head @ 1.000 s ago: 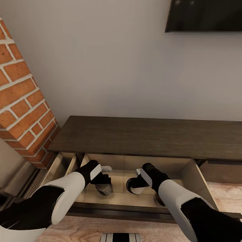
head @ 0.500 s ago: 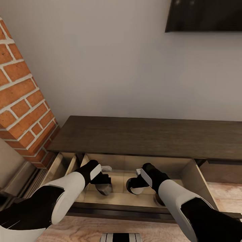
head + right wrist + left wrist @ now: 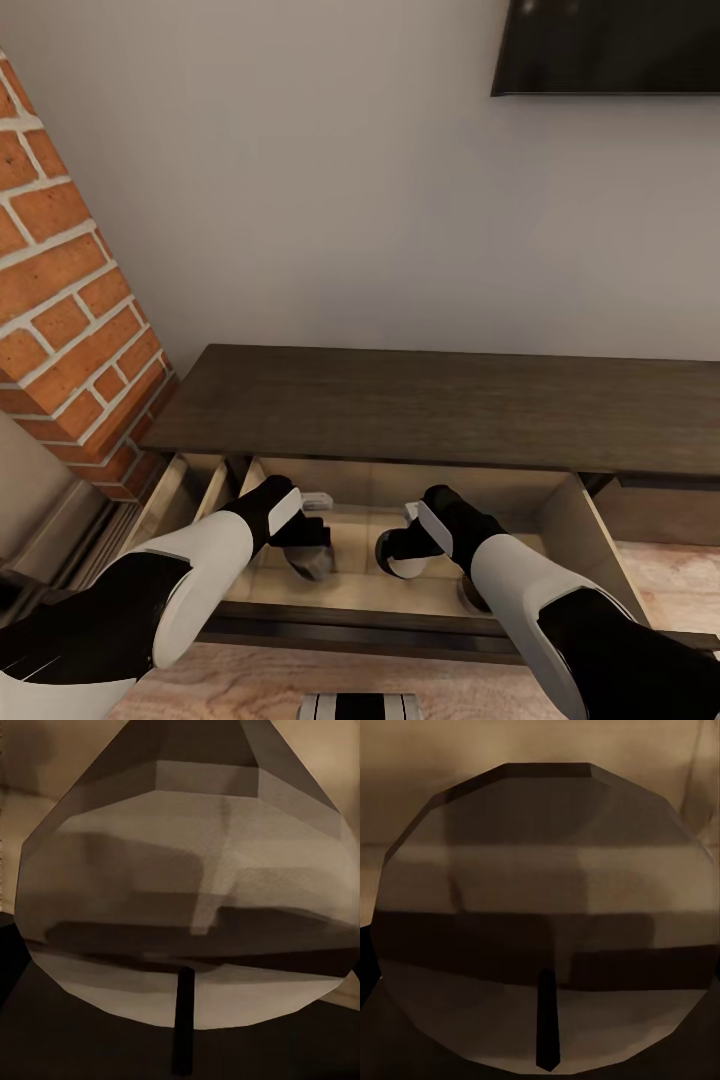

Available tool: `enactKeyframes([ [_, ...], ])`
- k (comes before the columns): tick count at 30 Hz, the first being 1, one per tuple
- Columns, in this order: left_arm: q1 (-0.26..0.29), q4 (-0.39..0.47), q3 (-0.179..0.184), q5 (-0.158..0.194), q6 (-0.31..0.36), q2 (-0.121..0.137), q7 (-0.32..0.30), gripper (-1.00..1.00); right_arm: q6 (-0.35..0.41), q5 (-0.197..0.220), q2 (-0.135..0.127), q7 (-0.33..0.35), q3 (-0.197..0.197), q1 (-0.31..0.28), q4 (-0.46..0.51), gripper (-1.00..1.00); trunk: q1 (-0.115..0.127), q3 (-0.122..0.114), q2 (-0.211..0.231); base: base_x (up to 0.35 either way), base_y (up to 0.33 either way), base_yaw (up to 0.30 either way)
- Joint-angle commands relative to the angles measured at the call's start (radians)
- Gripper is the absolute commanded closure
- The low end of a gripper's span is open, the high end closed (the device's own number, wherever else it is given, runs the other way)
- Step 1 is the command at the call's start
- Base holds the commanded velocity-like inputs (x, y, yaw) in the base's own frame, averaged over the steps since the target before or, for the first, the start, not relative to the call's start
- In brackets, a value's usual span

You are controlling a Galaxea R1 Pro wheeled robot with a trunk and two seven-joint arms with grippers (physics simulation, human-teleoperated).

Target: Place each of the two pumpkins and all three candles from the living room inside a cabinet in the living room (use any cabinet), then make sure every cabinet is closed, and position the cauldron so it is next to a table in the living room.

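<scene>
Head view shows my left gripper [image 3: 312,560] and right gripper [image 3: 400,558] each close above a candle [image 3: 547,922] standing in the drawer.

Two candles [image 3: 312,562] [image 3: 405,565] side by side in cabinet [image 3: 430,410] drawer

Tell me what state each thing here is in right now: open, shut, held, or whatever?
cabinet: its drawer is pulled open, both arms reaching in.
left candle: upright, wick up, close under the left gripper.
right candle: upright, close under the right gripper.
Grippers: cannot tell whether open or shut.
television: screen dark.
</scene>
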State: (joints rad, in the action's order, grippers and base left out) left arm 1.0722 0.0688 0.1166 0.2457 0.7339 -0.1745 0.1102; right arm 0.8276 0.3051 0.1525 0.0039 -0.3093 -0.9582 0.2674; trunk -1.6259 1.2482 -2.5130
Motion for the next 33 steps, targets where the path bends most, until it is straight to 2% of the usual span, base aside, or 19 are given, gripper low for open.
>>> enactKeyframes([
  [1, 0.0, 0.001, 0.008, 0.009, -0.003, 0.0, 0.005, -1.0, 0.005, 0.008, -0.001, 0.0, -0.007, -0.001, 0.002, -1.0, 0.0, 0.001, 0.0, 0.0, 0.0, 0.0],
  [11, 0.0, -0.004, 0.008, 0.008, -0.046, 0.0, 0.006, -1.0, 0.025, 0.008, -0.001, -0.006, -0.007, -0.001, 0.001, -1.0, 0.0, 0.001, 0.0, 0.0, 0.0, 0.0],
  [18, -0.004, -0.004, 0.008, 0.009, -0.144, 0.0, 0.021, -1.0, 0.06, 0.008, -0.001, -0.006, -0.005, -0.001, 0.002, -1.0, 0.0, 0.001, 0.0, 0.0, 0.0, 0.0],
  [20, -0.007, -0.005, 0.008, 0.009, -0.213, 0.0, 0.022, -1.0, 0.055, 0.008, -0.001, -0.007, -0.005, -0.001, 0.002, -1.0, 0.0, 0.001, 0.0, 0.0, 0.0, 0.0],
  [23, -0.01, -0.007, 0.008, 0.009, -0.25, 0.0, 0.022, -1.0, 0.052, 0.008, -0.001, -0.006, -0.005, -0.001, 0.002, -1.0, 0.0, 0.001, 0.0, 0.0, 0.0, 0.0],
  [27, -0.011, -0.007, 0.008, 0.009, -0.261, 0.0, 0.022, -1.0, 0.046, 0.008, -0.001, -0.005, -0.006, -0.001, 0.002, -1.0, 0.0, 0.001, 0.0, 0.0, 0.0, 0.0],
  [31, -0.011, -0.007, 0.008, 0.009, -0.265, 0.0, 0.021, -1.0, -0.019, 0.008, -0.001, -0.004, -0.006, -0.001, 0.002, -1.0, 0.0, 0.001, 0.0, 0.0, 0.0, 0.0],
  [32, -0.011, -0.006, 0.008, 0.009, -0.267, 0.0, 0.02, -1.0, -0.071, 0.008, -0.001, -0.004, -0.006, -0.001, 0.001, -1.0, 0.0, 0.001, 0.0, 0.0, 0.0, 0.0],
  [33, -0.011, -0.006, 0.008, 0.009, -0.267, 0.0, 0.019, -1.0, -0.086, 0.008, -0.001, -0.004, -0.006, -0.001, 0.001, -1.0, 0.0, 0.001, 0.0, 0.0, 0.0, 0.0],
])
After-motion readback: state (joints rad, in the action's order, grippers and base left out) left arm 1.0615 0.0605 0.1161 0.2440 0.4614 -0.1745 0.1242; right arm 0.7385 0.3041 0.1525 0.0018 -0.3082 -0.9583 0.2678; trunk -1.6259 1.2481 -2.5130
